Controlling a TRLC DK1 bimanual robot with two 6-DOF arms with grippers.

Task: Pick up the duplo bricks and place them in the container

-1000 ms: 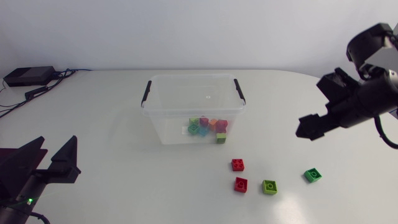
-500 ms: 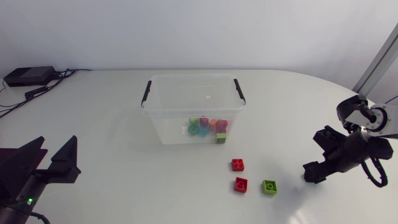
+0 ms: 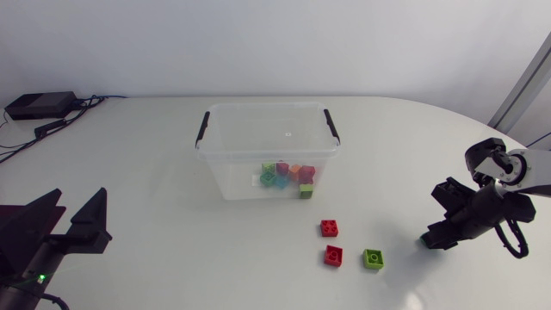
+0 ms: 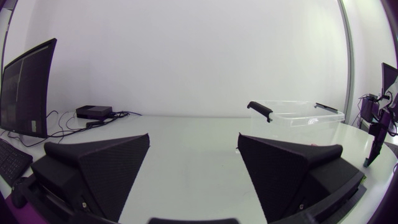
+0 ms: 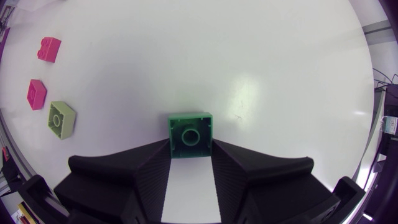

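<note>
I am working over the white table (image 3: pixel 146 164), where the clear container (image 3: pixel 225 172) is standing in the middle with its lid off and a small heap of bricks (image 3: pixel 288 176) lying in its near right corner. My left gripper (image 4: pixel 194 142) is resting spread wide and empty at its own side, well apart from everything. My right gripper (image 5: pixel 191 154) is sitting low on the table, well apart from the container, pinching the green brick (image 5: pixel 191 130): in the right wrist view both fingers are meeting the brick's opposite sides near its front half, with no gap showing.

The hold is looking shallow, I judge, so I am planning to squeeze firmly and lift straight up, watching for any twist. Then I am carrying it high enough to clear the container's rim and letting go only over its open inside.

The lime brick (image 3: pixel 373 258) and two red bricks (image 3: pixel 329 227) (image 3: pixel 333 255) are waiting near the container's front.
</note>
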